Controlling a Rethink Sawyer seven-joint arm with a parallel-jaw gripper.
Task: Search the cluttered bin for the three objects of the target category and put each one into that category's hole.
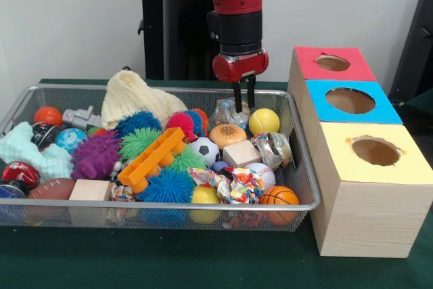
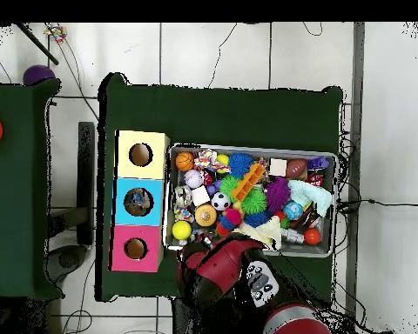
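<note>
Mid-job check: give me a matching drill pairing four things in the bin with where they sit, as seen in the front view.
Things:
1. yellow ball
2. basketball
3. cream knit cloth
4. brown football

Places:
A. near left corner
B. far side, left of the end effector
C. near right corner
D. just right of the end effector

Pairs: 1-D, 2-C, 3-B, 4-A

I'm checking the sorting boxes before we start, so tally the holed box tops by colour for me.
Red box top: 1
Blue box top: 1
Yellow box top: 1
Total: 3 box tops, each with one round hole, in a row beside the wire bin.
</note>
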